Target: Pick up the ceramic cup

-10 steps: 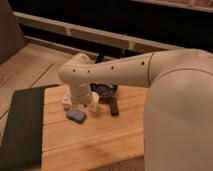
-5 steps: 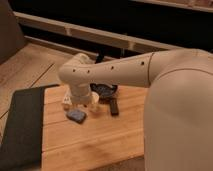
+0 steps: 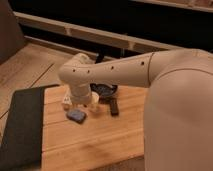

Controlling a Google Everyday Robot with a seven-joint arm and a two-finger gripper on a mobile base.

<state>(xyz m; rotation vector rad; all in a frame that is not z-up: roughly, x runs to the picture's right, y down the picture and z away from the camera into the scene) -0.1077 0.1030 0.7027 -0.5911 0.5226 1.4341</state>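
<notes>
Wood-plank tabletop [image 3: 100,142] carries the clutter, and your cream-coloured robot arm [image 3: 115,72] bends down over its far-left part so that the gripper [image 3: 76,101] hangs well above the objects, probably lined up for a reach from above. It is partly open, but you cannot tell whether it has hold of anything. The small white ceramic cup [image 3: 94,98] stands upright just right of the gripper, contact unclear, with the dark round bowl [image 3: 106,90] just beyond it, a dark flat rectangular object [image 3: 114,106] to its right, and a blue-grey flat object [image 3: 76,115] nearer and to its left.
</notes>
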